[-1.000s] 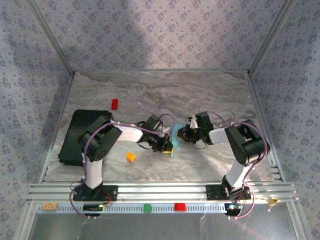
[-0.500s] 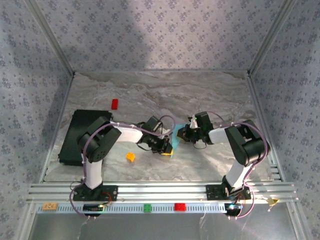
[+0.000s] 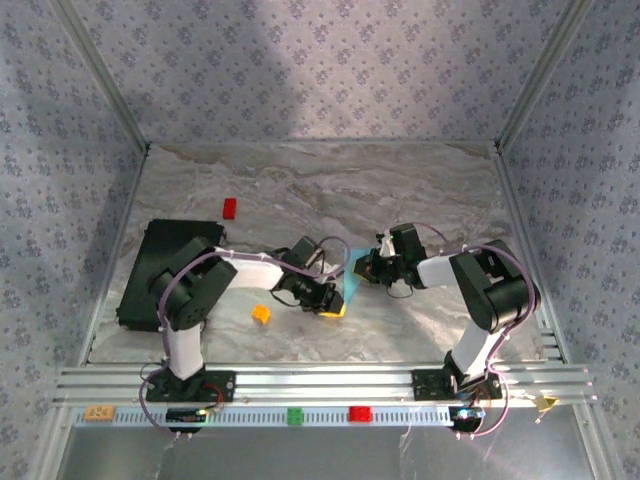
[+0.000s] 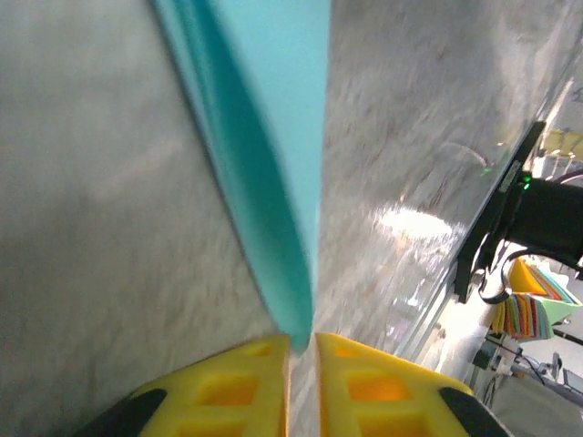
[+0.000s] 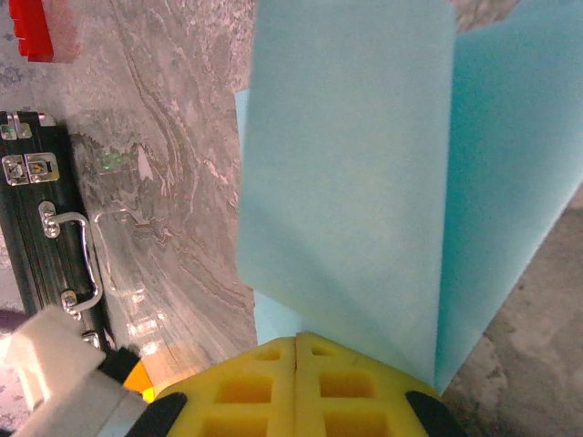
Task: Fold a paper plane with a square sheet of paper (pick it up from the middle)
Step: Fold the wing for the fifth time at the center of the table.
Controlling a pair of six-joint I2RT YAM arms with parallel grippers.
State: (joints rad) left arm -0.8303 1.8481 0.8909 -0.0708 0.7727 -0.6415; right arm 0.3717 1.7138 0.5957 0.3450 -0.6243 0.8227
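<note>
The square sheet of paper (image 3: 352, 284) is light blue and folded, and it stands up off the marble table between the two arms. My right gripper (image 3: 363, 268) is shut on its edge. In the right wrist view the yellow fingers meet at the right gripper (image 5: 296, 339), and the paper's (image 5: 346, 182) folded layers rise from there. My left gripper (image 3: 332, 304) is at the paper's near-left end. In the left wrist view the left gripper (image 4: 302, 342) has a narrow gap between its jaws. The paper's (image 4: 273, 137) pointed tip ends just at the mouth of that gap.
A black case (image 3: 165, 270) lies at the left of the table, its latches showing in the right wrist view (image 5: 41, 209). A red block (image 3: 229, 207) sits behind it and an orange block (image 3: 261, 314) in front of the left arm. Green (image 3: 295, 415) and red (image 3: 359, 413) blocks rest on the near rail.
The left gripper's jaws have parted slightly and it has drawn a little toward the near left, leaving more of the blue paper showing between the two grippers. The right arm has not moved.
</note>
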